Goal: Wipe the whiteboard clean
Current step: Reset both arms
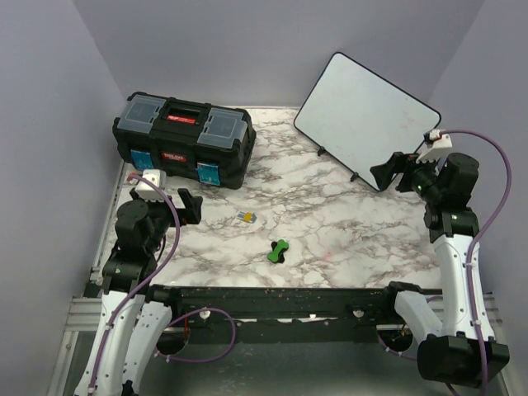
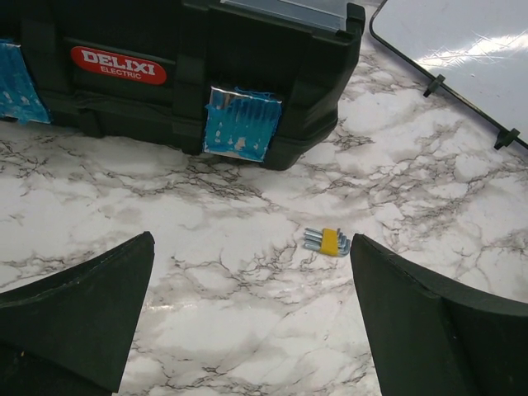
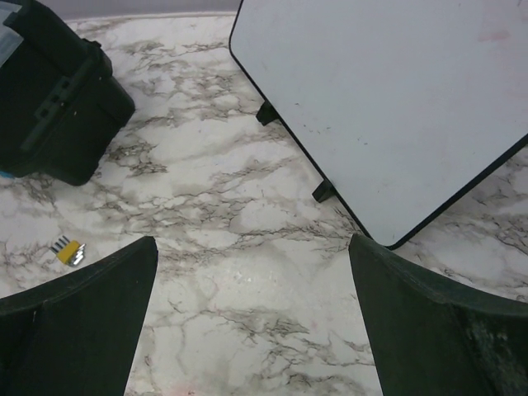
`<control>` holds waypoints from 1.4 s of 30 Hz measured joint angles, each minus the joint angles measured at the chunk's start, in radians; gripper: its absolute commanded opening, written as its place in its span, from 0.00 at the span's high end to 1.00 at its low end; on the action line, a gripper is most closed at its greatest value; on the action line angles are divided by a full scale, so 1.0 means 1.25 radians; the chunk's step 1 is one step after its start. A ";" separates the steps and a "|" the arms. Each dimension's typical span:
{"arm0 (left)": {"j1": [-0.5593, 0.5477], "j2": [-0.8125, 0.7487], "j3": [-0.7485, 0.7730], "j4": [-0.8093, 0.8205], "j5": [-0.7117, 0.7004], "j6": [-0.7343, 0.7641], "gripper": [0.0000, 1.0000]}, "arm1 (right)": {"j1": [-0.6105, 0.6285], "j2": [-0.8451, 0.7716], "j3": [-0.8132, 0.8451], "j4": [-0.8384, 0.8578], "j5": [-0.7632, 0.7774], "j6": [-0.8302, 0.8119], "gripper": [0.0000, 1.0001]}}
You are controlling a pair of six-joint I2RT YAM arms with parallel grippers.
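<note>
Leaning back on its feet, the whiteboard (image 1: 363,115) is tilting its face upward, probably so a wipe can reach it, and is showing only a faint pink smudge (image 3: 495,36). The right gripper (image 1: 394,176) is hovering just beside the whiteboard's near corner, jaws wide and empty; the left gripper (image 1: 191,206) — likewise wide and empty — is hanging well left of it.

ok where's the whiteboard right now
Top view: the whiteboard stands at the far right, right of the black toolbox, just beyond the right tool.
</note>
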 measured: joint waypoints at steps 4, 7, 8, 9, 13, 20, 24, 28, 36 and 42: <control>0.001 -0.005 0.000 0.000 -0.001 0.000 0.02 | 0.000 -0.004 -0.015 0.004 0.024 0.019 0.00; 0.001 -0.007 0.000 0.000 0.000 0.000 0.01 | 0.000 -0.008 -0.022 0.005 0.035 0.026 0.00; 0.001 -0.007 -0.001 0.001 -0.001 0.000 0.01 | 0.000 -0.010 -0.023 0.005 0.037 0.027 0.00; 0.001 -0.007 -0.001 0.000 0.000 0.000 0.01 | 0.000 -0.012 -0.025 0.005 0.038 0.027 0.00; 0.002 -0.007 -0.002 0.001 0.000 0.000 0.01 | 0.000 -0.017 -0.028 0.006 0.038 0.027 0.00; 0.002 -0.007 -0.004 0.000 0.000 0.001 0.01 | 0.000 -0.018 -0.029 0.006 0.038 0.027 0.00; 0.002 -0.007 -0.004 0.001 0.000 0.001 0.01 | 0.000 -0.018 -0.029 0.007 0.038 0.027 0.00; 0.002 -0.007 -0.004 0.001 0.000 0.001 0.02 | 0.000 -0.018 -0.035 0.007 0.038 0.027 0.00; 0.002 -0.007 -0.004 0.001 0.000 0.001 0.02 | 0.000 -0.018 -0.039 0.009 0.038 0.027 0.00; 0.005 -0.007 -0.004 0.001 0.000 0.002 0.01 | 0.000 -0.018 -0.043 0.013 0.039 0.027 0.00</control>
